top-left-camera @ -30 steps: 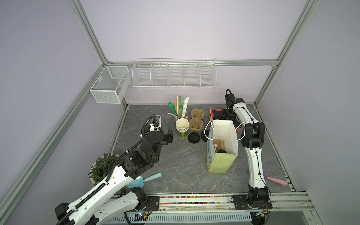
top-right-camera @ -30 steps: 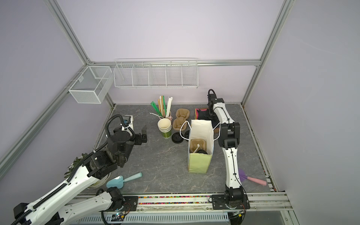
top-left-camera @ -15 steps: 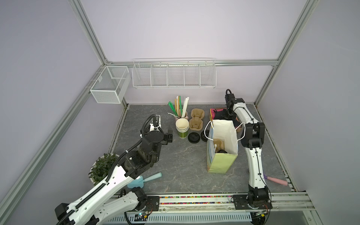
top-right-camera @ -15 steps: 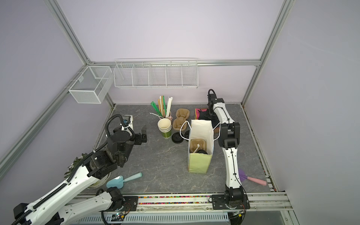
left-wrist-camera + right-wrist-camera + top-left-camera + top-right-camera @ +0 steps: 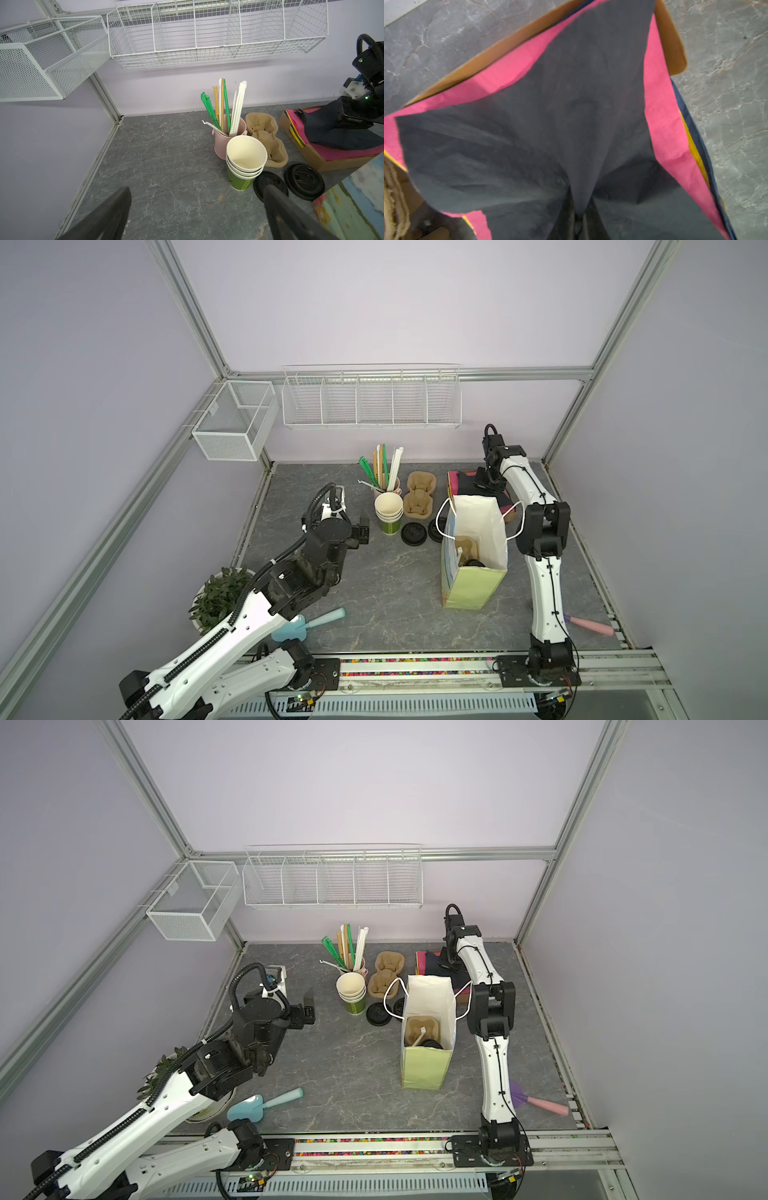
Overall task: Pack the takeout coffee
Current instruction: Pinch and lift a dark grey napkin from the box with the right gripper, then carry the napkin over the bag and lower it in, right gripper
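The takeout coffee shows only as a round black lid deep inside the upright paper bag, beside a brown carrier; the same lid and the bag appear in both top views. My right gripper is behind the bag, over a cardboard box of coloured sheets. It is shut on a fold of the dark navy sheet, pinched up into a ridge. My left gripper stands open and empty above bare table, left of the cups, also in a top view.
A stack of lidless cups, two loose black lids, a pink pot of straws and spare brown carriers stand at the back. A plant, a blue scoop and a pink tool lie near the front.
The right gripper's jaws have closed on the dark sheet. It has also risen slightly; the left arm stays where it was.
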Controlling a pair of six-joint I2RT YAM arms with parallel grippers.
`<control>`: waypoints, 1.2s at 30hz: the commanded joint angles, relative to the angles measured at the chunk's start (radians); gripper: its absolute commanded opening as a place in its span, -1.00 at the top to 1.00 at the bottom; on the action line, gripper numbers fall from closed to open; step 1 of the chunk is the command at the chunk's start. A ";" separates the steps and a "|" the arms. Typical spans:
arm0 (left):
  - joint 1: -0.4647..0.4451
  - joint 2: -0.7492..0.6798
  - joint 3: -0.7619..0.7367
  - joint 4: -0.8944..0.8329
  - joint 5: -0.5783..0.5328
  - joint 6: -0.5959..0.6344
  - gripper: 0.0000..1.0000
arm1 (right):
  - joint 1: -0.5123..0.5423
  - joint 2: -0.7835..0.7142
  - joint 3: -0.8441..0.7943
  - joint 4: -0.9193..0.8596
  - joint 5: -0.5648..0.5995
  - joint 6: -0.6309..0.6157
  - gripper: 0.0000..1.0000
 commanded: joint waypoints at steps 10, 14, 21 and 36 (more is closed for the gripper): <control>0.007 -0.001 0.002 -0.008 0.010 0.001 -1.00 | -0.017 -0.121 -0.049 0.013 -0.052 0.020 0.86; 0.006 0.009 0.005 -0.011 0.022 -0.001 -0.99 | -0.022 -0.165 -0.087 0.040 -0.077 0.025 0.86; 0.006 0.002 0.001 -0.008 0.022 -0.003 -0.98 | -0.029 -0.248 -0.163 0.078 -0.105 0.039 0.86; 0.006 -0.006 0.000 -0.011 0.041 -0.019 -0.96 | -0.029 -0.804 -0.510 0.297 -0.049 0.087 0.86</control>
